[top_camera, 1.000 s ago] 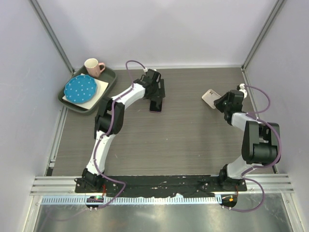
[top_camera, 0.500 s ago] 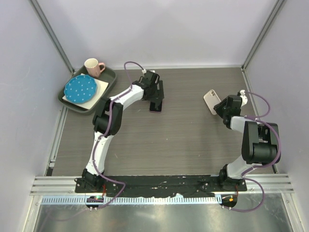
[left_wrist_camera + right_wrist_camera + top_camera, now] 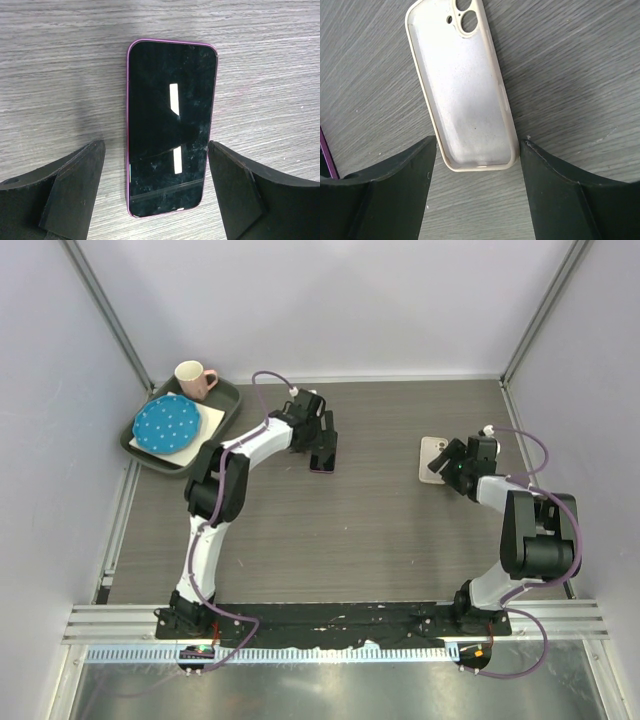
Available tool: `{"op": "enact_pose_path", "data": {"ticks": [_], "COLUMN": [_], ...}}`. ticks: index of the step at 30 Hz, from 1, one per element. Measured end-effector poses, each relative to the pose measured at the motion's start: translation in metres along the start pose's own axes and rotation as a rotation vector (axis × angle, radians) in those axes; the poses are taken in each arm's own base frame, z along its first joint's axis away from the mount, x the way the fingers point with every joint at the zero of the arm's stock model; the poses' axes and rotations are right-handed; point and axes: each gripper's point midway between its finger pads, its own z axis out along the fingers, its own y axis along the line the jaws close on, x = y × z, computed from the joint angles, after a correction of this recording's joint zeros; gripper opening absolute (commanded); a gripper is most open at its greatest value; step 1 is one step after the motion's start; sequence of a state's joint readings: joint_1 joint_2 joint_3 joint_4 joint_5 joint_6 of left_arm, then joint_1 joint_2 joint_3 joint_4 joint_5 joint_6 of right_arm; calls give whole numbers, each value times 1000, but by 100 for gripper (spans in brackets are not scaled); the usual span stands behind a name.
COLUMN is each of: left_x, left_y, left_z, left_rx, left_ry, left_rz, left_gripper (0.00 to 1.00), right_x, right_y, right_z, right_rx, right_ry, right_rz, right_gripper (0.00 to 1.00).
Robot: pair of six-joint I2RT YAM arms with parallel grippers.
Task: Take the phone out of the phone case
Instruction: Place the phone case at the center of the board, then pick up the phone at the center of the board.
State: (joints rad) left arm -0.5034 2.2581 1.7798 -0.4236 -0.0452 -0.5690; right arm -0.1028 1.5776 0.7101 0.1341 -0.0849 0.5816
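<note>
From where I stand, the phone (image 3: pixel 171 127) is already out of its case and lies flat, dark screen up, on the grey wood-grain table (image 3: pixel 380 530), its purple rim showing all round. The left gripper (image 3: pixel 155 150) hangs over the phone's near end with its jaws spread wide, one finger on each side and neither touching it. Well apart, over on the right side of the table, the cream phone case (image 3: pixel 462 85) lies empty, hollow side up, with the camera cut-outs at its far end. The right gripper (image 3: pixel 476 145) straddles the case's near end, jaws parted wider than the case; I cannot tell if the left-hand finger brushes its edge. At the far left corner sits a green tray (image 3: pixel 232 400) holding a blue dotted plate (image 3: pixel 167 423) and a pink mug (image 3: pixel 193 379).
</note>
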Motion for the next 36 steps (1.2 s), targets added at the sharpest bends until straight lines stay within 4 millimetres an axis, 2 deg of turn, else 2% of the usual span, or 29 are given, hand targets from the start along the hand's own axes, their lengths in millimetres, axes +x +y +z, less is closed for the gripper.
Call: {"op": "enact_pose_path", "data": {"ticks": [4,7,10,14,19,21,23,26,29,30,33,36], "left_x": [0,-3,-6,0,2,-1,-10,-38,-64,-72,-74,-49], "left_y": [0,1,2,-2,-6,-5,1,20,49,66,108,155], "left_z": [-5,-11,-16,-17,-19,-27,-43,-74,-120,-136,-173,-196], "left_rx": [7,13,26,62,91,96,87,31,-61,-97,-192,-293], "left_ry": [0,-6,-16,2,17,15,6,-45,-99,-112,-116,-55], "left_rz": [-1,-5,-15,-41,-39,-11,44,130,193,190,183,159], "left_gripper": [88,88,90,91,95,100,100,100,100,100,100,100], "right_x": [-3,-13,-31,-57,-77,-78,-76,-68,-57,-55,-56,-57], "right_y": [0,-2,0,8,27,38,49,58,69,73,89,104], "right_z": [-4,-17,-32,-50,-70,-74,-78,-83,-93,-98,-114,-128], "right_rx": [18,42,51,47,-15,-59,-110,-177,-243,-267,-333,-397], "right_ry": [12,-19,-77,-150,-193,-163,-129,-91,-61,-60,-85,-116], "right_rz": [-41,-75,-99,-122,-204,-249,-302,-363,-422,-440,-480,-506], "right_gripper": [77,79,79,81,86,87,87,88,88,87,88,88]}}
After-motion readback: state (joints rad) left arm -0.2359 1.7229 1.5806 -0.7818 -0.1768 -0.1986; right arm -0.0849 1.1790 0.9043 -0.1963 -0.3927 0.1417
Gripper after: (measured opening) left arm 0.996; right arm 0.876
